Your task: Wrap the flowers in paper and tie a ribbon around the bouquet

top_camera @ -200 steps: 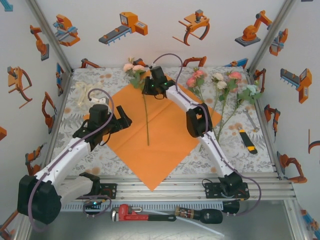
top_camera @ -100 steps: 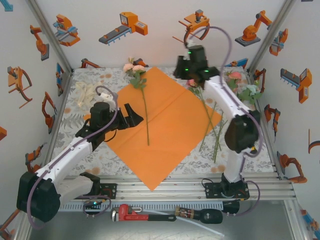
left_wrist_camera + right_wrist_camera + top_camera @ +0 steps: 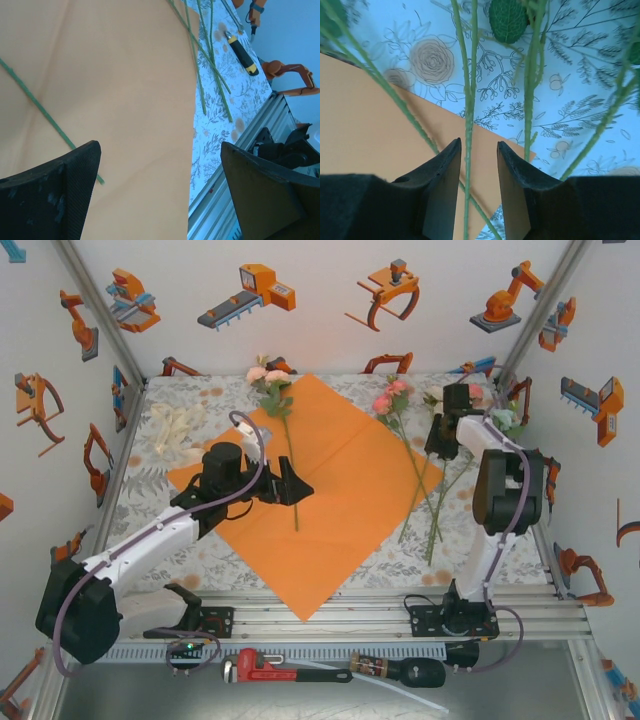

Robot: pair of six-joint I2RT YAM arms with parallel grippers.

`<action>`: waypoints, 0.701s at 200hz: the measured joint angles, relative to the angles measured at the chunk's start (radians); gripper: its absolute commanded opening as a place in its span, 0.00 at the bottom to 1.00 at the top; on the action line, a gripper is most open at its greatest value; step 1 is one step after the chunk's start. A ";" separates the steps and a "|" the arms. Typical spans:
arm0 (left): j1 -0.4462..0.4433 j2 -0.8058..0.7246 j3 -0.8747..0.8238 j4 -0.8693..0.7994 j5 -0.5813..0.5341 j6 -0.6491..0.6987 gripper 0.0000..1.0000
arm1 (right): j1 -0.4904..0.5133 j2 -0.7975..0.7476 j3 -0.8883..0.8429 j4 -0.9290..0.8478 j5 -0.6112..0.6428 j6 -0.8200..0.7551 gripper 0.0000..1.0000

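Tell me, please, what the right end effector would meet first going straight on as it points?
Probably the thin green flower stem lined up between the jaws of the right end effector; depth unclear.

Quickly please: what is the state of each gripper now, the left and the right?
Left gripper: open wide above the paper, holding nothing.
Right gripper: jaws partly open, a flower stem in line with the gap, not clamped.

free: paper (image 3: 330, 552) near half | blocked: flowers (image 3: 468, 135) across right corner
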 measured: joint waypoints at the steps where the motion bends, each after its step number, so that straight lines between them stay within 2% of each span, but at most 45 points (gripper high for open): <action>1: 0.000 0.000 0.000 0.000 0.001 0.001 0.97 | 0.000 0.004 0.002 0.000 -0.001 0.000 0.35; 17: -0.005 0.000 0.000 -0.001 0.009 0.017 0.97 | 0.002 0.050 0.020 0.002 -0.010 0.005 0.34; 50: -0.009 0.000 0.007 -0.016 -0.006 0.039 0.98 | 0.002 0.082 0.043 0.010 -0.023 0.018 0.14; 62: -0.009 0.000 0.011 -0.026 -0.015 0.046 0.98 | 0.002 0.082 0.045 0.010 -0.021 0.020 0.09; 102: -0.009 -0.002 0.013 -0.054 -0.073 0.053 0.98 | 0.004 0.039 0.045 -0.003 -0.006 -0.005 0.03; 140: -0.009 -0.018 0.013 -0.089 -0.172 0.052 0.98 | 0.031 -0.121 0.078 -0.028 0.011 -0.031 0.01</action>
